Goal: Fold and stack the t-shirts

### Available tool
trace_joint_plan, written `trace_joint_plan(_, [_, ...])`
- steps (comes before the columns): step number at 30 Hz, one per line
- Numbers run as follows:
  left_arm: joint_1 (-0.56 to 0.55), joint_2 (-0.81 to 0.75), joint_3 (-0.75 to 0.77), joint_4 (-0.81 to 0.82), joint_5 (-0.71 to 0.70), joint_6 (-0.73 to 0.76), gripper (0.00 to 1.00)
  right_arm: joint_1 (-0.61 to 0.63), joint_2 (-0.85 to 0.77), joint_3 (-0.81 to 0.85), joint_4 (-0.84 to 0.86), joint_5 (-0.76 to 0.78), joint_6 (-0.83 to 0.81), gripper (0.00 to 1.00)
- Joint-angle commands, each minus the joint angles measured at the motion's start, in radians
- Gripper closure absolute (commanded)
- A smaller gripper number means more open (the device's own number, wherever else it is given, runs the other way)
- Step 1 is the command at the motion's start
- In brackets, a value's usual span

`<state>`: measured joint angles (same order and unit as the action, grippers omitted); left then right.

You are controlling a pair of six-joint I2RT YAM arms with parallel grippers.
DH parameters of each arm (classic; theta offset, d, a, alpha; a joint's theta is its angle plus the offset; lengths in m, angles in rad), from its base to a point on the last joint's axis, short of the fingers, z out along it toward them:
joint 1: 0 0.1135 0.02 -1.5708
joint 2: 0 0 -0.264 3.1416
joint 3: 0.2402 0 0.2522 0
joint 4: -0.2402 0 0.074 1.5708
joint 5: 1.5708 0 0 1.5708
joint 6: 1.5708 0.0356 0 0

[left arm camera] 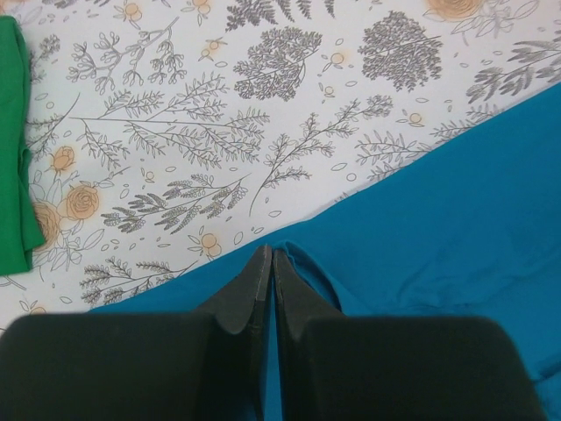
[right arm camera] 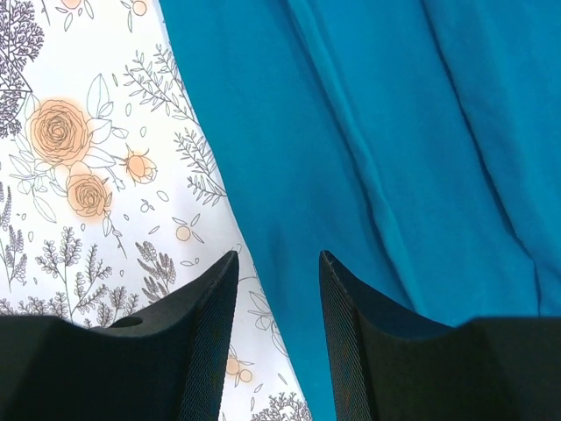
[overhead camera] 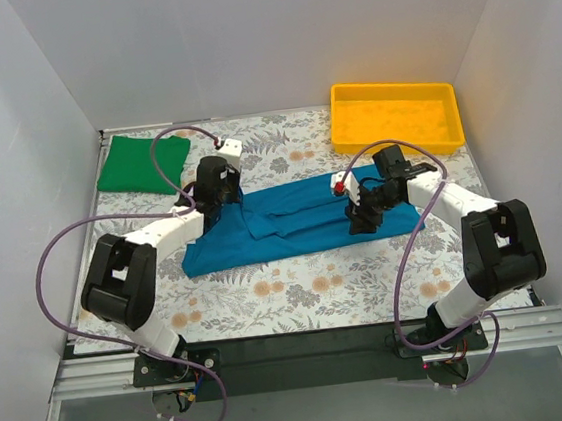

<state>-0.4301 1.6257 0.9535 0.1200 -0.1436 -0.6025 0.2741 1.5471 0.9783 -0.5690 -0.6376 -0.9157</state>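
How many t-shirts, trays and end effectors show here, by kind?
T-shirts: 2 (teal-blue t-shirt, green t-shirt)
Trays: 1 (yellow tray)
End effectors: 2 (left end effector, right end effector)
Total: 5

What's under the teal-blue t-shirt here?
The floral table cover shows all around the teal-blue t-shirt, so it lies on that. Anything else beneath is hidden by the fabric.

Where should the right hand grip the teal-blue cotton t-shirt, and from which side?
Grip the teal-blue cotton t-shirt at its flat edge, which lies between the fingers of the open right hand. Come down from above, since the cloth lies flat.
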Motion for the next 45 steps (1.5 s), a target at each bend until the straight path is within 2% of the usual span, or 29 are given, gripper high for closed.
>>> trace_joint_plan(1, [0.017, 0.022, 0.051, -0.011, -0.025, -0.010, 1.00, 0.028, 0.002, 0.030, 0.026, 0.004, 0.001, 0.52])
trace_joint_plan(10, [0.042, 0.129, 0.111, -0.033, -0.028, -0.025, 1.00, 0.060, 0.016, 0.060, 0.034, 0.015, 0.017, 0.52])
trace_joint_plan(21, [0.062, 0.157, 0.126, -0.028, -0.034, -0.042, 1.00, 0.077, 0.042, 0.088, 0.034, 0.030, 0.029, 0.52])
trace_joint_plan(28, [0.068, 0.207, 0.159, -0.040, -0.005, -0.045, 1.00, 0.186, 0.073, 0.118, 0.027, 0.070, 0.011, 0.51])
trace_joint_plan(35, [0.067, 0.263, 0.229, -0.114, 0.071, -0.055, 1.00, 0.292, 0.140, 0.235, 0.024, 0.098, 0.041, 0.51])
trace_joint_plan(39, [0.074, 0.225, 0.260, -0.181, 0.050, -0.114, 0.68, 0.344, 0.189, 0.348, 0.047, 0.072, 0.113, 0.50])
trace_joint_plan(40, [0.076, 0.179, 0.258, -0.195, 0.006, -0.127, 0.58, 0.367, 0.212, 0.368, 0.060, 0.059, 0.139, 0.50])
trace_joint_plan(43, [0.097, 0.080, 0.225, -0.239, -0.059, -0.204, 0.45, 0.425, 0.254, 0.419, 0.128, 0.062, 0.244, 0.50])
trace_joint_plan(45, [0.131, -0.042, 0.183, -0.264, -0.067, -0.249, 0.41, 0.483, 0.300, 0.442, 0.161, 0.097, 0.317, 0.50])
